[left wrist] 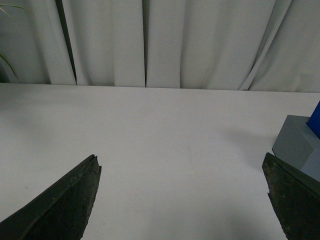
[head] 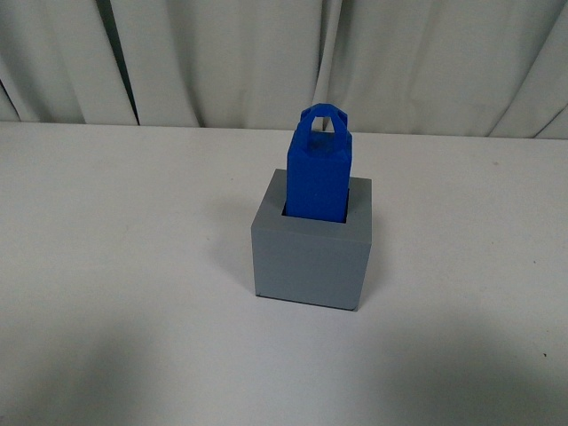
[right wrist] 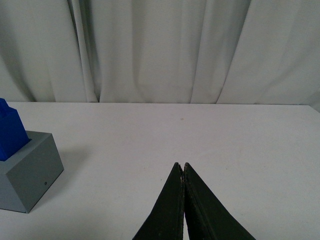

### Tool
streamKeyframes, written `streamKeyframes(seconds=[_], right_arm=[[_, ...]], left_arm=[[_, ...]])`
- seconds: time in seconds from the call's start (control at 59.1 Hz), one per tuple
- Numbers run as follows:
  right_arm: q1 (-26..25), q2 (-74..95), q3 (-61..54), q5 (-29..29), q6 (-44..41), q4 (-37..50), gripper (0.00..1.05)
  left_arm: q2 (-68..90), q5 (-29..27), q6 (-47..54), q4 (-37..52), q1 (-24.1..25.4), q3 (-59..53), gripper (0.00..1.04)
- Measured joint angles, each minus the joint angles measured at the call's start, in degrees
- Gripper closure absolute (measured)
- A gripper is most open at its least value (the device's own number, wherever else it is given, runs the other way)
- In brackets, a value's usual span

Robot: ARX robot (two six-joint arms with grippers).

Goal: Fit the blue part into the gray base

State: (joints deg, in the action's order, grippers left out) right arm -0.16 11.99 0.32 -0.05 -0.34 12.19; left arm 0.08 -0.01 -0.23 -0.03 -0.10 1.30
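Nearest the front camera, the gray base (head: 311, 262) is seen on the white table (head: 115, 266) with the blue part (head: 318, 173) standing upright in its recess, apparently inserted, so the left gripper (left wrist: 182, 172) is held spread and empty, the right gripper (right wrist: 183, 172) pressed closed on nothing, both apart from it.

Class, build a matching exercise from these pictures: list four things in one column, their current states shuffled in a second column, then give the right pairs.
Things
1. blue part
2. gray base
3. left claw
4. right claw

States
A. shut, holding nothing
B. standing in a square recess
C. open wide, holding nothing
D. resting on the white table

Pairs: 1-B, 2-D, 3-C, 4-A
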Motion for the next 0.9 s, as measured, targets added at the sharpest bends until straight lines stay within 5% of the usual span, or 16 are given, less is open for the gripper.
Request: streamKeyframes(seconds=[0.203, 0.609, 0.897], right_arm=[[0.00, -9.97, 0.02, -0.11, 0.00, -11.65, 1.03], [0.02, -11.76, 0.02, -0.09, -0.02, -12.09, 1.03], [0.02, -11.76, 0.02, -0.09, -0.04, -12.09, 0.51]], left_arm=[[0.00, -0.04, 0.00, 0.00, 0.00, 0.00, 0.06], [0.00, 0.00, 0.00, 0.00, 0.00, 0.00, 0.06], [0.00, 0.00, 0.00, 0.00, 0.00, 0.00, 0.06]])
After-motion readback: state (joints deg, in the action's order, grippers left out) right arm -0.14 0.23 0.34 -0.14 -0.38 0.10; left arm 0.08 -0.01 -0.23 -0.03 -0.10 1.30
